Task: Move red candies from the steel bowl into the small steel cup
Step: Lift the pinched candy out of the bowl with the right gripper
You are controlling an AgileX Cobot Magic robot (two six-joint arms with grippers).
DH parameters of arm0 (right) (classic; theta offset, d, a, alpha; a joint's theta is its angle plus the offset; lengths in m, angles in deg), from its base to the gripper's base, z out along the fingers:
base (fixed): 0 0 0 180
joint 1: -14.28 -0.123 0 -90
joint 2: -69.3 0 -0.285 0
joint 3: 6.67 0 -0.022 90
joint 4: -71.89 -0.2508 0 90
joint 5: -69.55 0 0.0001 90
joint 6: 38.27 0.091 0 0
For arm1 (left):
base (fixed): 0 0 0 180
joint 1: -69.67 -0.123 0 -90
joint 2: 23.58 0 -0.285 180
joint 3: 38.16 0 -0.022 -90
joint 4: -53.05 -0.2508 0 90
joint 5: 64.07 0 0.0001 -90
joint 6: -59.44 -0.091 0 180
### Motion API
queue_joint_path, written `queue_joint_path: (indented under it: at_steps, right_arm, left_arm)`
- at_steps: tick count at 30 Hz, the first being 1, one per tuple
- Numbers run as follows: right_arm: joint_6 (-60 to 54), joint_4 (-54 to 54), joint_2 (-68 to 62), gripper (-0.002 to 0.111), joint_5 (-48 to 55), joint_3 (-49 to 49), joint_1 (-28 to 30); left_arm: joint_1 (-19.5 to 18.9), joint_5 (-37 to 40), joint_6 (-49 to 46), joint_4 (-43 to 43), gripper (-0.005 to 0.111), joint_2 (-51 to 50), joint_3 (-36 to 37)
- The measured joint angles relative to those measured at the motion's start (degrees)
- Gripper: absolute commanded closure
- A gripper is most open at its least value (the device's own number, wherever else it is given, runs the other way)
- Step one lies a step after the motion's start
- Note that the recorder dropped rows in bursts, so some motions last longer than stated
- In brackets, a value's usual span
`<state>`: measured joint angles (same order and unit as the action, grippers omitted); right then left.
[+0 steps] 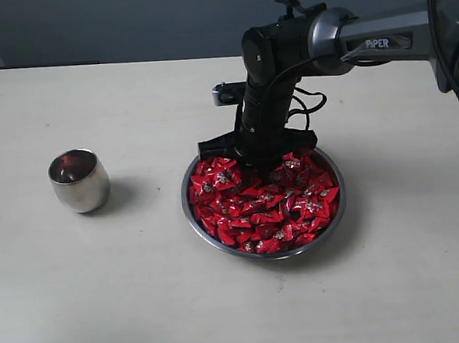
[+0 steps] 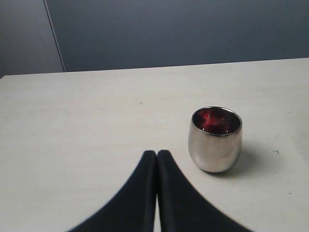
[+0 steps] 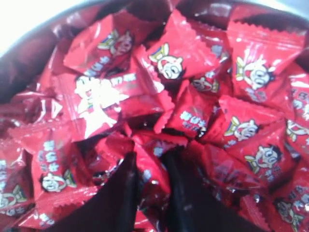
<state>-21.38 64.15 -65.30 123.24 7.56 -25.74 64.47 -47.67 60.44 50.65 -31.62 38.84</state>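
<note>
Dozens of small candies in shiny red foil wrappers are heaped in the wide, shallow round steel bowl, filling it nearly rim to rim. Up close in the right wrist view the red candies look like little pillow packs with zigzag crimped edges, each printed with a tiny white and yellow cartoon face and some small white lettering. The foil catches a lot of glare.

The right gripper points straight down into the far side of the pile, tips buried among the wrappers. Its two dark fingers sit close with a narrow gap, and red foil shows in that gap, but honestly I can't tell if they're actually pinching a candy.

The small rounded polished steel cup stands upright on the pale tabletop, well apart from the bowl on the left side. Its inside shows dark red; candy or reflection, I can't tell.

The left gripper is held up well away from the cup, its black fingers pressed together with nothing between them.
</note>
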Motion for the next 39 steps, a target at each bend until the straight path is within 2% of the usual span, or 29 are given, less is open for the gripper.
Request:
queue_joint_path:
  at_steps: [28, 33, 39]
  right_arm:
    - [-2.1, 4.9, 4.9, 0.108, -0.3, 0.0, -0.2]
    - [-7.0, 4.0, 5.5, 0.108, -1.3, 0.0, -0.2]
    - [-19.7, -3.7, 8.3, 0.108, -6.8, 0.0, -0.2]
  left_arm:
    - [0.0, 0.0, 0.0, 0.0, 0.106, 0.0, 0.0]
    - [0.0, 0.0, 0.0, 0.0, 0.106, 0.0, 0.0]
    - [0.0, 0.0, 0.0, 0.0, 0.106, 0.0, 0.0]
